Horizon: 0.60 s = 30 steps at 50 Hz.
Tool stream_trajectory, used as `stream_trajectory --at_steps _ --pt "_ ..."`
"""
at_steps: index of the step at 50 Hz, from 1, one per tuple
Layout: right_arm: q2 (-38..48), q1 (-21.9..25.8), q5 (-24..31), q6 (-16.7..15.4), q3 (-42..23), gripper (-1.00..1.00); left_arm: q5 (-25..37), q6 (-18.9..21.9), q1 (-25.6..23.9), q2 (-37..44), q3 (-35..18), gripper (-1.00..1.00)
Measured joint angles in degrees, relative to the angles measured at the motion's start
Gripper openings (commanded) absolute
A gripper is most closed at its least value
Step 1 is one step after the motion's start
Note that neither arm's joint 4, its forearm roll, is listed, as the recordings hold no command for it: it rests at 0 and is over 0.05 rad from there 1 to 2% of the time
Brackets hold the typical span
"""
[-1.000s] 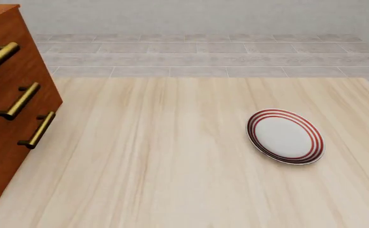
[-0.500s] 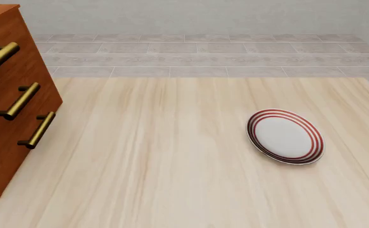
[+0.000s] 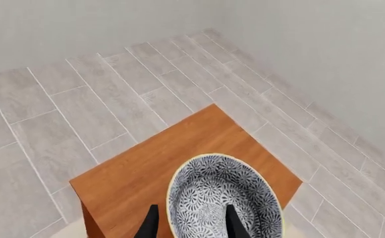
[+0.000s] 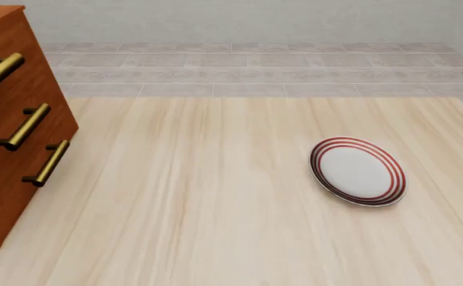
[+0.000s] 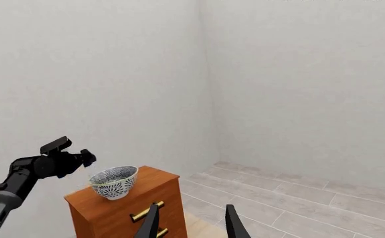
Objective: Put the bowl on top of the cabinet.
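Observation:
The bowl [image 3: 219, 196], floral-patterned inside with a pale rim, stands upright on the reddish-brown top of the cabinet [image 3: 129, 183]. In the right wrist view the bowl [image 5: 113, 182] rests near the front edge of the cabinet [image 5: 106, 213] top. My left gripper [image 3: 192, 225] hovers open over the bowl's rim, one finger over the inside and one outside it. Seen from the right wrist, the left gripper [image 5: 85, 157] sits just above and beside the bowl, apart from it. My right gripper [image 5: 191, 223] is open and empty, well away from the cabinet. The front view shows only the cabinet's [image 4: 16, 155] drawer front, no grippers.
A white plate with red rings [image 4: 359, 171] lies on the wooden table [image 4: 199, 196] at the right. Three brass handles [image 4: 26, 126] stick out from the cabinet's front. Grey tiled floor and pale walls surround the table.

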Motion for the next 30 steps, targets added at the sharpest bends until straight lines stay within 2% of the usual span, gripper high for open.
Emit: stream_trajectory --at_steps 30 --pt "-0.6 -0.2 0.3 -0.1 -0.5 1.0 6.6 -1.1 -3.0 -1.4 -11.9 1.0"
